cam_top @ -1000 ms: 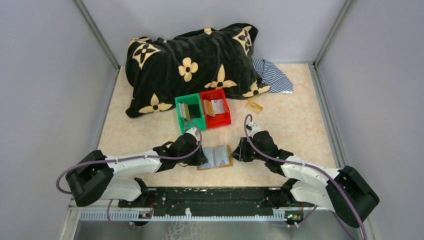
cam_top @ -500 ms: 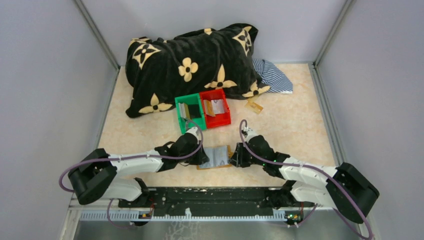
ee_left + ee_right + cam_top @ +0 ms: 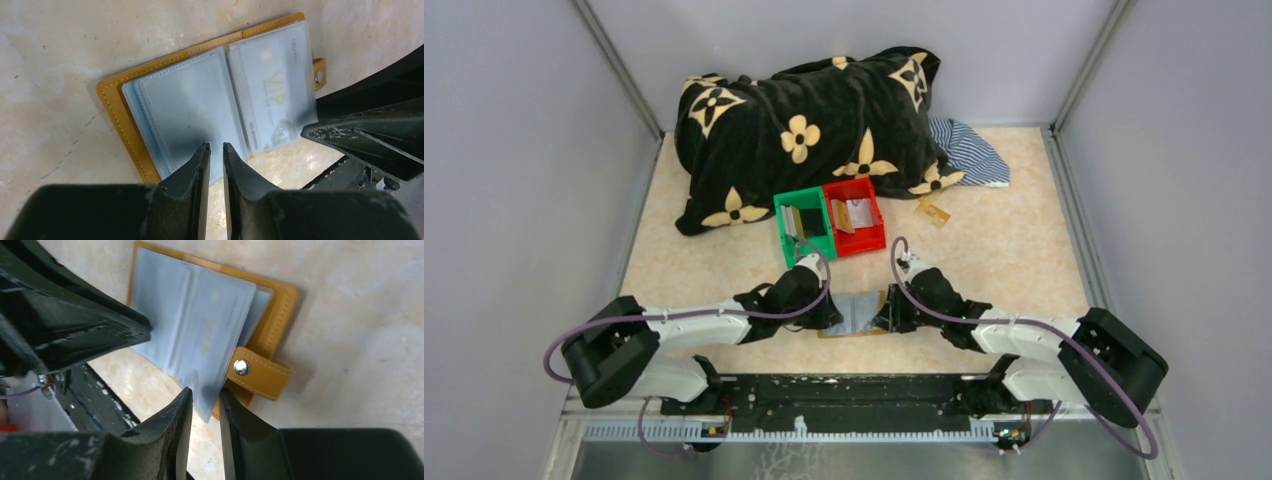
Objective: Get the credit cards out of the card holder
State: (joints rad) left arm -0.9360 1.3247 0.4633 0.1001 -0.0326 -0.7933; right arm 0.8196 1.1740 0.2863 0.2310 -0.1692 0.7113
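The card holder (image 3: pixel 856 312) lies open on the table between both grippers, tan leather (image 3: pixel 116 107) with grey clear sleeves. A silvery credit card marked VIP (image 3: pixel 272 95) sits in the right sleeve (image 3: pixel 210 335). My left gripper (image 3: pixel 216 146) hovers over the near edge of the left sleeve, with only a narrow slit between its jaws and nothing in it. My right gripper (image 3: pixel 205 390) is open at the holder's right edge beside the strap tab (image 3: pixel 260 372). The near corner of the VIP sleeve lies between its fingers, with a gap on one side.
A green bin (image 3: pixel 804 225) and a red bin (image 3: pixel 856 215) with cards in them stand just behind the holder. Further back lie a black flowered pillow (image 3: pixel 809 120) and a striped cloth (image 3: pixel 969 150). A small tan tag (image 3: pixel 934 212) lies right of the red bin.
My right gripper has moved left, from beside the holder to its right edge, and now has the sleeve corner between its fingers. The left gripper has hardly moved.
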